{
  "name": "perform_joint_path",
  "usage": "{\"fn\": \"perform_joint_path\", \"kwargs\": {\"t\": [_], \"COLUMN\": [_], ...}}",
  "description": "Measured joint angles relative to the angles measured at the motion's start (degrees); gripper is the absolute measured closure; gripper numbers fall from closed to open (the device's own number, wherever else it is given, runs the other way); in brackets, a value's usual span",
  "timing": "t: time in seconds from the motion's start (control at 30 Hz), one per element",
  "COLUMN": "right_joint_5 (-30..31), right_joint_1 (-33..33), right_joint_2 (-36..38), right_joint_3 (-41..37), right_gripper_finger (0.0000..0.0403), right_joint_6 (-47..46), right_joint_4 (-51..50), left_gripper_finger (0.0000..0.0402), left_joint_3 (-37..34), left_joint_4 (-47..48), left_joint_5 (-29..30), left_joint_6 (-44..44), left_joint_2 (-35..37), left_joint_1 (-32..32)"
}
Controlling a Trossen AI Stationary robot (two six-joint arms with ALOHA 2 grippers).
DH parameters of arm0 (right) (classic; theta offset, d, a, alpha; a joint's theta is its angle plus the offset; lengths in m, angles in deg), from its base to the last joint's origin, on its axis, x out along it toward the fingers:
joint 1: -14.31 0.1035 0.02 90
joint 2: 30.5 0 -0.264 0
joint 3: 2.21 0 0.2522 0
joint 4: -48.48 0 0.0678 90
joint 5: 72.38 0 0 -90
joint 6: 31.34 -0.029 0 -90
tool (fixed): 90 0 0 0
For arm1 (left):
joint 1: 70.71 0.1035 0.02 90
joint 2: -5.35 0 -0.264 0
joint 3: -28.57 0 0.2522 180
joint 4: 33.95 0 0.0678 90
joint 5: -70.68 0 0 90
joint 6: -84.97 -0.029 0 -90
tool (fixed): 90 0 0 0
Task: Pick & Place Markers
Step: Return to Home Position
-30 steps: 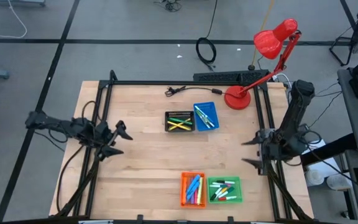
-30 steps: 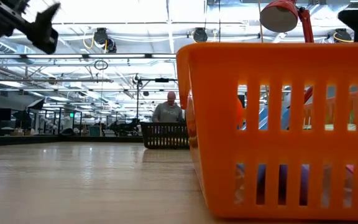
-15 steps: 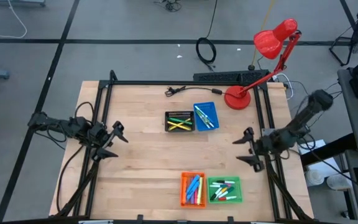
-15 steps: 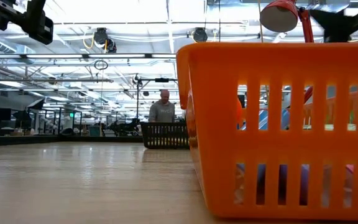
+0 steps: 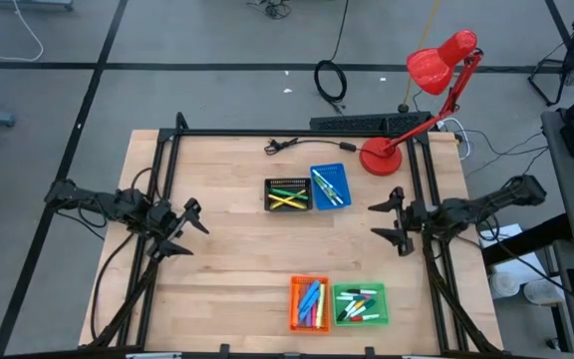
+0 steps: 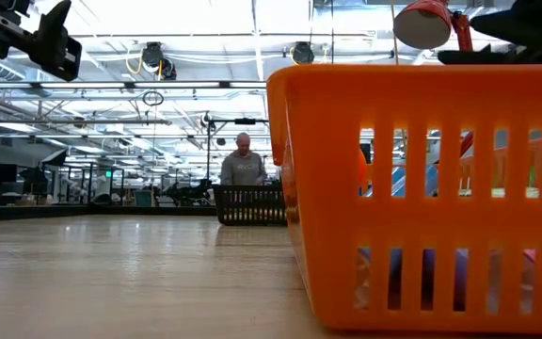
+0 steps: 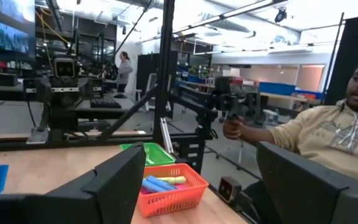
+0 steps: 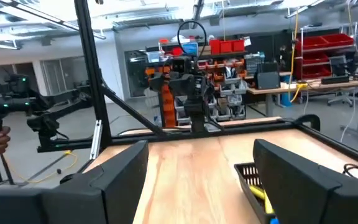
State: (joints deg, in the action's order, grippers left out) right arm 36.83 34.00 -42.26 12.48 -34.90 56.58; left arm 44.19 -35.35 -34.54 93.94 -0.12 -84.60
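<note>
Since the slim bright plastic markers (image 5: 310,302) all lie in the small rectangular plastic trays (image 5: 292,299), between and well apart from my empty, wide-spread left gripper (image 5: 189,228) and right gripper (image 5: 383,221), I judge homing needs only slow, level folding, fingers held high.

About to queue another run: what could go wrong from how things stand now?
1. The right gripper, open, hangs by the right edge of the table, close to the base of the red lamp; a swing toward the back could clip it.
2. Markers lie piled near the rim of the orange tray; a bump might spill some.
3. A person sits just beyond that tray, possibly within an arm's sweep.
The left gripper waits open at the left edge.
</note>
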Motion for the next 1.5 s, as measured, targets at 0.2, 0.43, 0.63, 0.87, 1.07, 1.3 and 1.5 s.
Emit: {"fn": "perform_joint_path", "kwargs": {"t": [0.2, 0.43, 0.63, 0.87, 1.07, 1.3, 1.5], "right_joint_5": [-2.44, -8.98, -7.18, -7.37, -7.36, -7.13, -7.1], "right_joint_1": [-0.22, -0.2, -0.22, -0.22, -0.22, -0.22, -0.22], "right_joint_2": [11.56, 11.62, 11.55, 11.58, 11.6, 11.58, 11.57], "right_joint_3": [3.49, 9.71, 9.51, 9.51, 9.54, 9.58, 9.57], "right_gripper_finger": [0.0124, 0.0124, 0.0124, 0.0124, 0.0124, 0.0124, 0.0124], "right_joint_6": [-0.23, -0.32, -0.96, 0.61, 5.25, 10.61, 10.12], "right_joint_4": [-17.51, -31.52, -33.75, -32.45, -28.04, -23.97, -24.3], "left_gripper_finger": [0.0083, 0.0075, 0.0087, 0.0096, 0.0087, 0.0076, 0.0083], "left_joint_3": [0.0, -0.02, -0.02, -1.0, -0.96, -0.98, -0.98], "left_joint_4": [1.23, 0.52, -1.55, -0.75, 6.53, 7.61, 7.74], "left_joint_5": [-3.15, -2.64, -2.69, -1.48, 9.97, 11.32, 11.32], "left_joint_6": [-1.41, -2.55, -2.83, -5.35, -2.46, -5.85, -3.89], "left_joint_2": [-0.02, 0.09, 0.0, -0.11, -0.13, -0.13, -0.13], "left_joint_1": [0.0, 0.03, -0.11, -0.06, 1.52, 1.62, 1.62]}}
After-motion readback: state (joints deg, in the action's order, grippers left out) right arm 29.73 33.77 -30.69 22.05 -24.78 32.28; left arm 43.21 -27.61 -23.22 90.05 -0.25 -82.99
